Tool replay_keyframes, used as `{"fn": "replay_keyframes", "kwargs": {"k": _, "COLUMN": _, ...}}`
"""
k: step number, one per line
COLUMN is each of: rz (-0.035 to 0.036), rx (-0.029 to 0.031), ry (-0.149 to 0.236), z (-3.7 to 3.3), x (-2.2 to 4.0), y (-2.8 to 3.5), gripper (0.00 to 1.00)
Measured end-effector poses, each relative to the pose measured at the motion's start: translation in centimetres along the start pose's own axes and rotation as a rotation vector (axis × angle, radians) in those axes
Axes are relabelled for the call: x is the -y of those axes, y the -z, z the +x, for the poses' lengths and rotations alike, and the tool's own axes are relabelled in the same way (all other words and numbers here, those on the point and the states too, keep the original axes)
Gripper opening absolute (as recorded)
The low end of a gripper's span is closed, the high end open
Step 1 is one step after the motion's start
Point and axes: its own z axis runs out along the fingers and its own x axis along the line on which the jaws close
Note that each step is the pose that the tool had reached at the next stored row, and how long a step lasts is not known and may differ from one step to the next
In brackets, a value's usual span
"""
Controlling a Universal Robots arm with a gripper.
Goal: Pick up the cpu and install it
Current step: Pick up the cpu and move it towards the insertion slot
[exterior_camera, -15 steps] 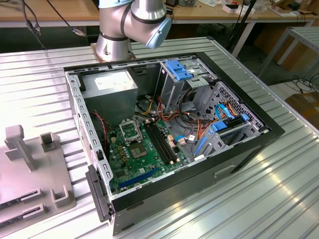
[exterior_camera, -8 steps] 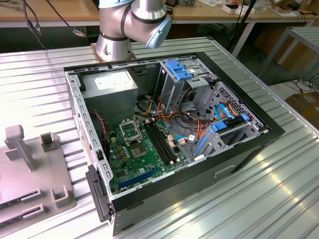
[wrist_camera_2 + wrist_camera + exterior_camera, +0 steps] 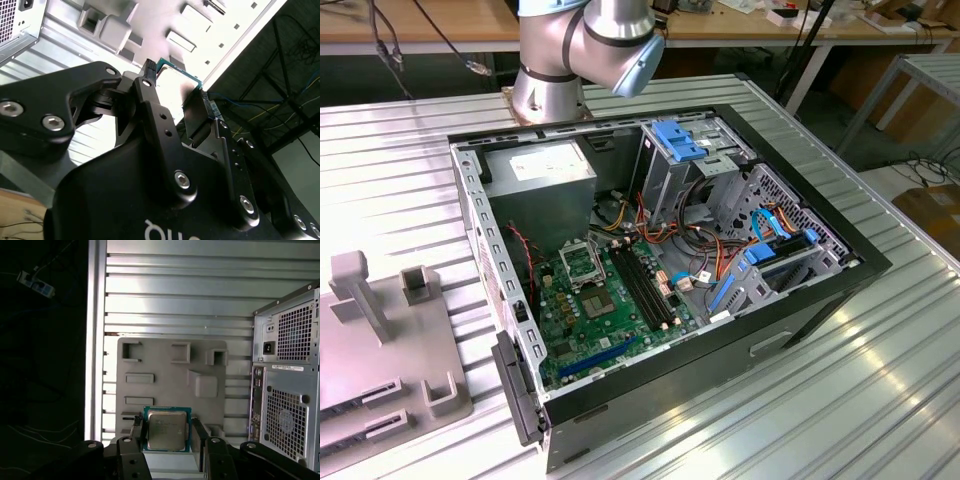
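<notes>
**Gripper.** Black two-finger gripper point(image 3: 166, 439), seen in both wrist views point(image 3: 175, 95). Its fingers point(image 3: 136, 437) are clenched on two opposite edges of the cpu.

**Cpu.** Small flat square cpu with a silver-grey metal top and a thin greenish rim point(image 3: 166, 429). It is held between the fingertips, clear of the table, with the metal top facing the first wrist camera. In the second wrist view one corner and the green rim point(image 3: 176, 75) stand out beyond the fingers.

**Fixture plate.** Pale grey moulded fixture plate with raised blocks and rectangular recesses point(image 3: 165, 365). It lies flat on the table behind the held cpu. In the exterior view it sits at the exterior view's left point(image 3: 380, 350), beside the case.

**Table.** Ribbed aluminium table point(image 3: 840, 400), which bears the plate and the case.

**Case.** Open black desktop computer case lying on its side point(image 3: 800, 310). Its rear panel with vent grilles shows in the first wrist view point(image 3: 287, 390).

Contents of the case:
- green motherboard point(image 3: 570, 320)
- square black socket with a metal frame point(image 3: 582, 265)
- long black memory slots point(image 3: 645, 290), just beside the socket
- grey power-supply box point(image 3: 542, 175)
- blue plastic drive clips point(image 3: 680, 140)

**Arm.** Silver-grey robot arm with a blue joint cap point(image 3: 590, 40), standing on the table behind the case.
</notes>
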Motion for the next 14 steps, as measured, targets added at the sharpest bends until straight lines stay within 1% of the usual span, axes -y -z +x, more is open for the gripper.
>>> {"fn": "replay_keyframes", "kwargs": {"k": 6, "rz": -0.0001, "rx": 0.0, "ry": 0.0, "z": -0.58, "x": 0.03, "y": 0.01, "gripper": 0.47}}
{"fn": "replay_keyframes", "kwargs": {"k": 8, "rz": -0.0002, "rx": 0.0001, "ry": 0.0, "z": -1.28, "x": 0.07, "y": 0.03, "gripper": 0.47}}
{"fn": "replay_keyframes", "kwargs": {"k": 9, "rz": 0.0, "rx": 0.0, "ry": 0.0, "z": -1.82, "x": 0.11, "y": 0.05, "gripper": 0.47}}
{"fn": "replay_keyframes", "kwargs": {"k": 14, "rz": -0.0001, "rx": 0.0001, "ry": 0.0, "z": -2.17, "x": 0.18, "y": 0.05, "gripper": 0.47}}
